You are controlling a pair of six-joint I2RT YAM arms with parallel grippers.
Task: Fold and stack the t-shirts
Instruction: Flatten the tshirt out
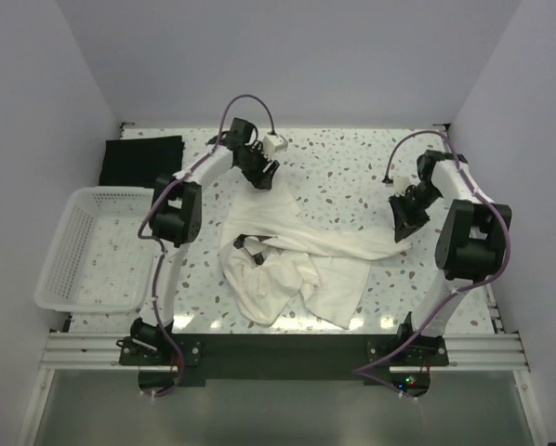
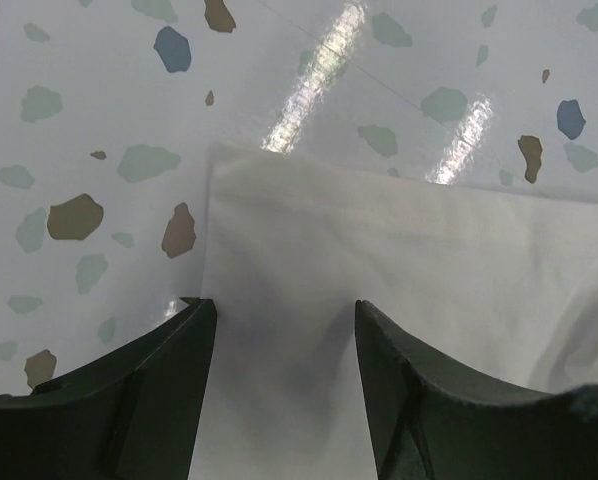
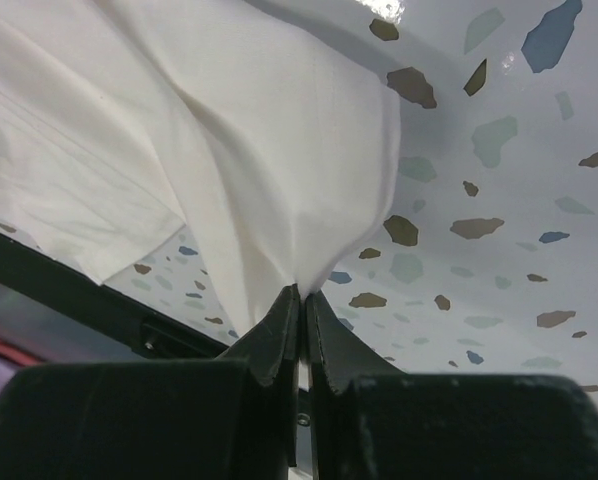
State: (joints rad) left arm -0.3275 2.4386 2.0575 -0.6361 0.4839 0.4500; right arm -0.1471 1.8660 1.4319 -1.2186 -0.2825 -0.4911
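The cream t-shirt (image 1: 292, 265) lies crumpled across the middle of the table, one strip stretched toward the right. My left gripper (image 1: 259, 178) hovers at its far left corner. In the left wrist view that gripper (image 2: 284, 305) is open, with a flat corner of the cream t-shirt (image 2: 379, 260) lying on the table between the fingers, untouched. My right gripper (image 3: 302, 290) is shut on a bunched edge of the cream t-shirt (image 3: 229, 130), lifted off the table; from above it sits at the right (image 1: 403, 221). The black t-shirt (image 1: 143, 160) lies folded at the back left corner.
A white lattice basket (image 1: 73, 269) stands at the left edge of the table, beside the left arm. Side walls close in on the left and right. The table's front rail (image 1: 278, 348) runs just below the crumpled cloth.
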